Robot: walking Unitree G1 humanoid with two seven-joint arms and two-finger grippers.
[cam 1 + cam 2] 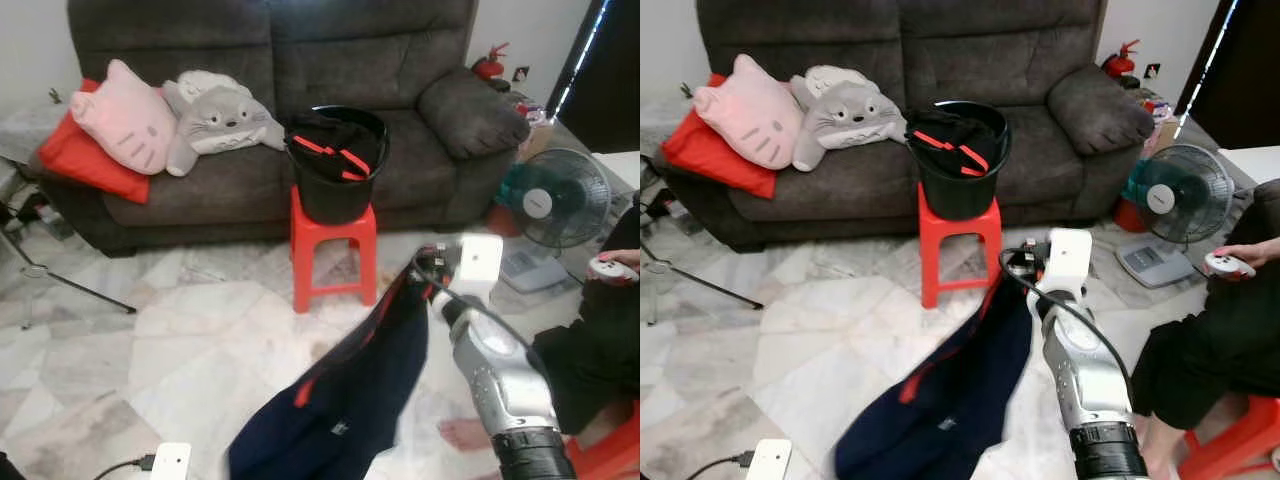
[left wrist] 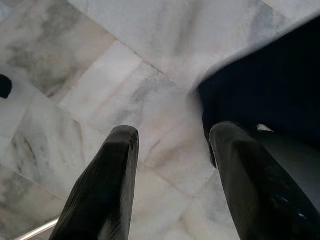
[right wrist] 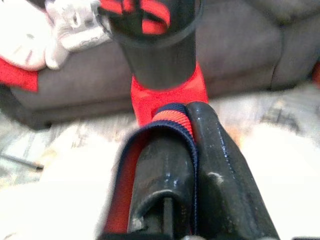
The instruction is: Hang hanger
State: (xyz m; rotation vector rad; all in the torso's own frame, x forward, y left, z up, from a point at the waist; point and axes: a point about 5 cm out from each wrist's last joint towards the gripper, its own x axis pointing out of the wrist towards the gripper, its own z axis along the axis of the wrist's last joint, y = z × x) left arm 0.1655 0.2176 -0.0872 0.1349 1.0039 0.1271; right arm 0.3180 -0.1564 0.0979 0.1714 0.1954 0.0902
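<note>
Holding dark clothes, black bucket (image 1: 337,165) on stool

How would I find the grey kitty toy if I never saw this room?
Look at the big dark grey sofa against the wall. On its seat lies a row of soft things: a red cushion, a pink cat-face pillow, then the grey plush. It is the only grey one, with a white belly, whiskers and a wide grin.

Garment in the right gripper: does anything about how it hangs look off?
Yes. The right gripper pinches only the collar edge of the navy garment, so it droops slantwise, its lower end swinging in the air. No hanger is visible on it.
</note>
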